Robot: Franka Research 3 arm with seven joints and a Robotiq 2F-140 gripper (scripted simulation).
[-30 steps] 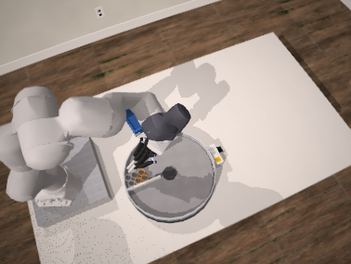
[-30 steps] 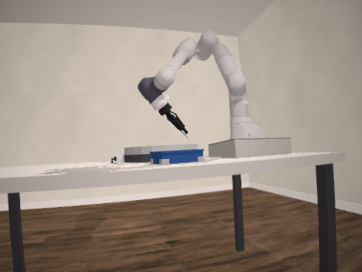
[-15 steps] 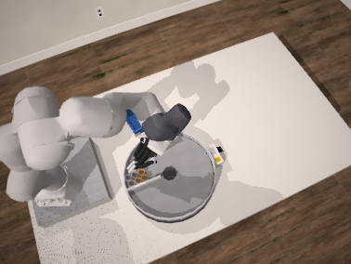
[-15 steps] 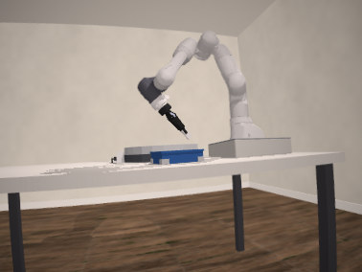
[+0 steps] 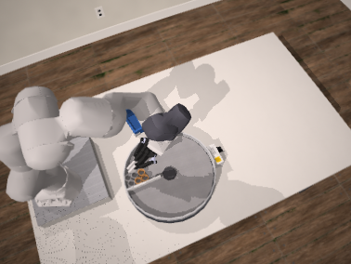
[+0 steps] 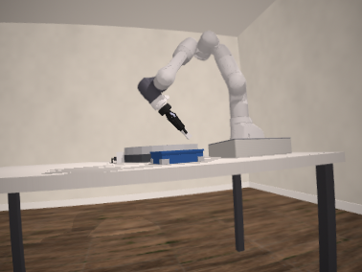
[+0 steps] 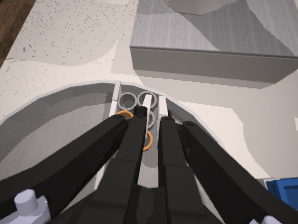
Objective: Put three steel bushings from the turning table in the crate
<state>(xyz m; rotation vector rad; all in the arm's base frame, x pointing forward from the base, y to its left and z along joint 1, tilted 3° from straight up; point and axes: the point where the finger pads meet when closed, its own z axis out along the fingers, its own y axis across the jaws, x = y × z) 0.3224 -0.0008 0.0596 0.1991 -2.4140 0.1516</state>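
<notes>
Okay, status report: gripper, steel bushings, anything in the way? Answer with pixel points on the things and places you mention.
Gripper (image 5: 132,166) (image 6: 187,136) (image 7: 154,105) nearly shut, nothing held. Steel bushings (image 5: 131,177) (image 7: 127,109) on turning table (image 5: 186,197) (image 6: 163,147) (image 7: 55,125). Orange rings (image 5: 143,175) (image 7: 124,113) crowd them.
</notes>
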